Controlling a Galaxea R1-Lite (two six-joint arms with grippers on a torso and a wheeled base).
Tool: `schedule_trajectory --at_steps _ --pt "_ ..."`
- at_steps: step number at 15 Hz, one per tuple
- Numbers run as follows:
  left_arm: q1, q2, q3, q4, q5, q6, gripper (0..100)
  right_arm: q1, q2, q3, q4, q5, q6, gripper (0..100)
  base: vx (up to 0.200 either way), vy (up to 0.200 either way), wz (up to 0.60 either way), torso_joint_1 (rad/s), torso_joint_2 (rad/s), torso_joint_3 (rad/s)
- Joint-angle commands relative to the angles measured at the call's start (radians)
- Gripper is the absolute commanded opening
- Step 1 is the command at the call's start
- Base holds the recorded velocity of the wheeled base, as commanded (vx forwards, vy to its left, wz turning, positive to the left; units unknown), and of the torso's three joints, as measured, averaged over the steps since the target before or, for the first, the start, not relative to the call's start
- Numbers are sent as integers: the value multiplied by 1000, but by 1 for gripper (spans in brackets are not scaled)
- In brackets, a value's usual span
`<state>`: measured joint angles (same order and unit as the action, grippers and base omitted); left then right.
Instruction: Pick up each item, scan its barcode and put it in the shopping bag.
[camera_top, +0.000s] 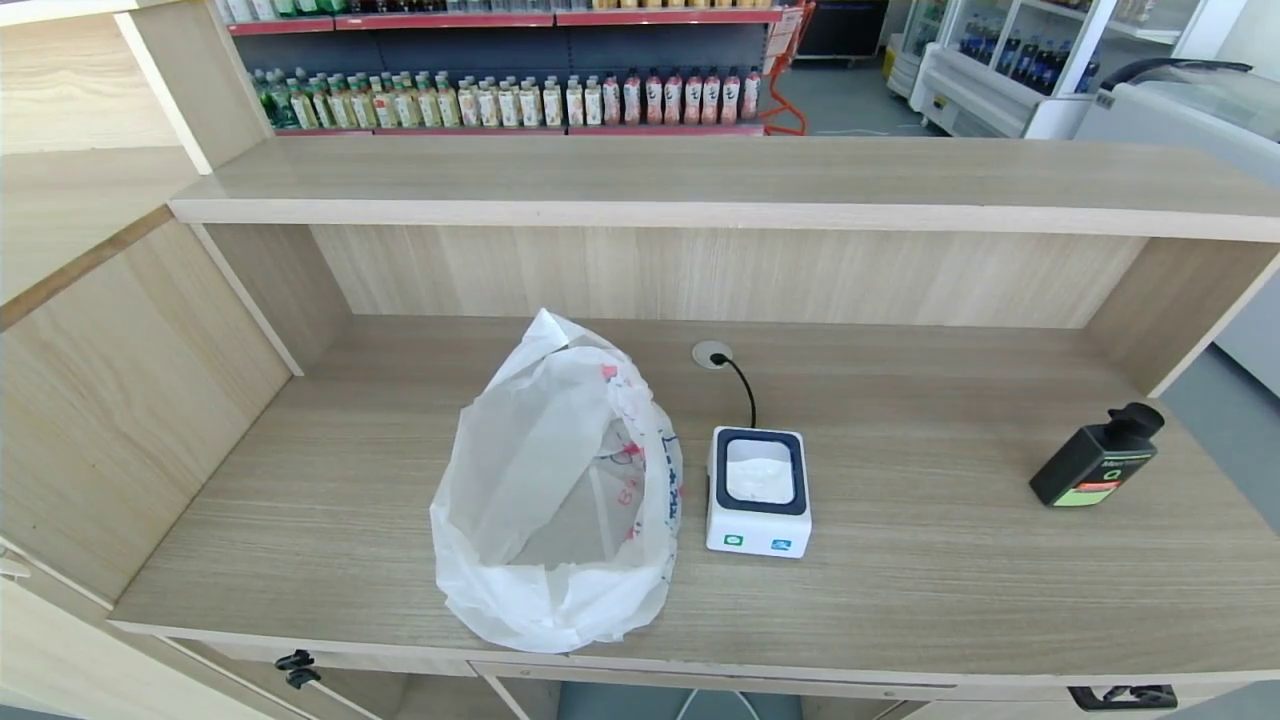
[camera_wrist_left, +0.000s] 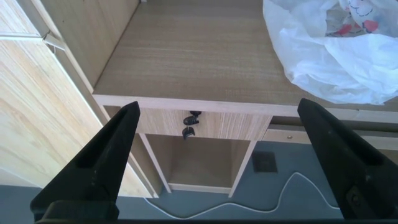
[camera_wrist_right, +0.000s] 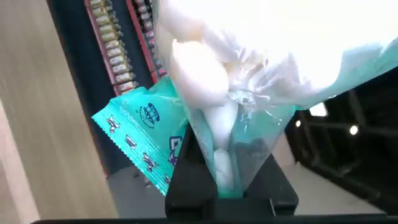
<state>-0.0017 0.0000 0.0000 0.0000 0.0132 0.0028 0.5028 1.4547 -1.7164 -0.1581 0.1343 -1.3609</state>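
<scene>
A white plastic shopping bag (camera_top: 500, 470) sits open on the counter (camera_top: 900, 560), just left of a small white scanner (camera_top: 758, 490) with its dark-rimmed window facing up. A black bottle (camera_top: 1097, 458) with a green-and-red label rests at the right end. A teal-and-clear packet (camera_wrist_right: 143, 134) is pinched in the right claw (camera_wrist_right: 224, 168).

L end effector (camera_wrist_left: 219, 106) blk w/ broad wedge-shaped fingers (camera_wrist_left: 102, 165); R end effector (camera_wrist_right: 227, 171) blk, blocky.

Teal packet (camera_wrist_right: 137, 127) cut off at the view's edge (pale contents blurred beyond telling); shopping bag (camera_wrist_left: 329, 56) likewise cropped.
</scene>
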Motion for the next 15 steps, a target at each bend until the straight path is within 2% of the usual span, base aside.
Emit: schedule_trajectory --at_steps 1,3,4,5,7,8,9,10,12,13,15 --pt "0 2 0 0 1 0 100 97 -59 -22 147 -225 209 0 0 0 0 0 0 0" --pt "0 0 0 0 1 0 100 82 -106 -58 473 -395 496 0 0 0 0 0 0 0" --pt "0 2 0 0 1 0 100 77 -122 -58 594 -441 612 0 0 0 0 0 0 0" --pt "0 2 0 0 1 0 100 59 -129 -62 749 -466 755 0 0 0 0 0 0 0" --pt "0 2 0 0 1 0 100 28 -122 -62 914 -461 858 0 0 0 0 0 0 0" --pt "0 0 0 0 1 0 100 28 -117 -55 931 -459 890 0 0 0 0 0 0 0" --pt "-1 2 0 0 1 0 100 33 -89 -54 963 -452 1031 0 0 0 0 0 0 0" --pt "0 2 0 0 1 0 100 31 -73 -49 974 -440 1114 0 0 0 0 0 0 0" --pt "0 2 0 0 1 0 100 48 -57 -42 968 -401 1197 0 0 0 0 0 0 0" --pt "0 0 0 0 1 0 100 48 -54 -35 966 -352 1203 0 0 0 0 0 0 0" --pt "0 0 0 0 1 0 100 45 -36 15 916 -189 1218 0 0 0 0 0 0 0"
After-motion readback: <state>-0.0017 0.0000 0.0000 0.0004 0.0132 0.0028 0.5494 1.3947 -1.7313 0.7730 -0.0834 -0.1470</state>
